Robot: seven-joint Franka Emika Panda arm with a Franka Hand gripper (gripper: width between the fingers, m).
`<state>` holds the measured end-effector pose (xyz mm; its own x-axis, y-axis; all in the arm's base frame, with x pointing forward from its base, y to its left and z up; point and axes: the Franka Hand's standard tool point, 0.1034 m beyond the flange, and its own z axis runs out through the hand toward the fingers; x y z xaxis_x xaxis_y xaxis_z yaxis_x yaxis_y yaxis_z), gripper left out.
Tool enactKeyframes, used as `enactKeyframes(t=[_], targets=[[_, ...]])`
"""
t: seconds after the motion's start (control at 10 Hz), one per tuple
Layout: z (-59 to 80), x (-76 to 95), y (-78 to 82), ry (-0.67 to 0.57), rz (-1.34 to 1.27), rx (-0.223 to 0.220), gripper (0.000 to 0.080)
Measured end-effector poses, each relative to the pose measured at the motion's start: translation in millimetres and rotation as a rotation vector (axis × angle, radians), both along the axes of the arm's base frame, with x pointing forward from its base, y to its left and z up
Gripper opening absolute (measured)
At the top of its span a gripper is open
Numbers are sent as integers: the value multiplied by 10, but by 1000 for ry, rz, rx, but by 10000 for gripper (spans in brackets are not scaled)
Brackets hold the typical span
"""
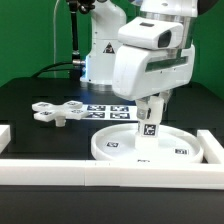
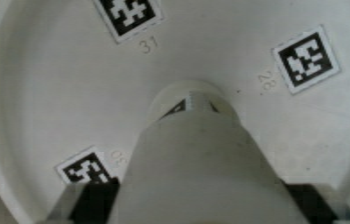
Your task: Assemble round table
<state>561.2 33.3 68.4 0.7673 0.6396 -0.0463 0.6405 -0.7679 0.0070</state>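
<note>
End effector [image 1: 150,108] was clenched on the short leg [image 1: 149,128], fingers [image 2: 90,196] on either side of it. Leg stood upright, its lower end at the middle of the round disc [image 1: 112,148]. Disc lay on the black tabletop [image 1: 28,130]; cross-shaped base [image 1: 58,112] lay apart, toward the exterior view's left.

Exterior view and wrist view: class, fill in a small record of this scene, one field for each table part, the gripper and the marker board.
disc: lies flat, rim up, on the table
leg: upright over the disc's middle, held in the gripper; whether seated cannot be told
base piece: flat on the table, apart from the disc, toward the exterior view's left
gripper: shut on the leg
marker board: flat, beside the base piece
</note>
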Motion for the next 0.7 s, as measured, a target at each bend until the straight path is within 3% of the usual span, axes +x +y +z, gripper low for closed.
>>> enactKeyframes(t=[0.4, 0.7], targets=[[-15, -13, -45, -1, -436, 54, 409], [-16, -19, 28, 1, -650, 49, 409]])
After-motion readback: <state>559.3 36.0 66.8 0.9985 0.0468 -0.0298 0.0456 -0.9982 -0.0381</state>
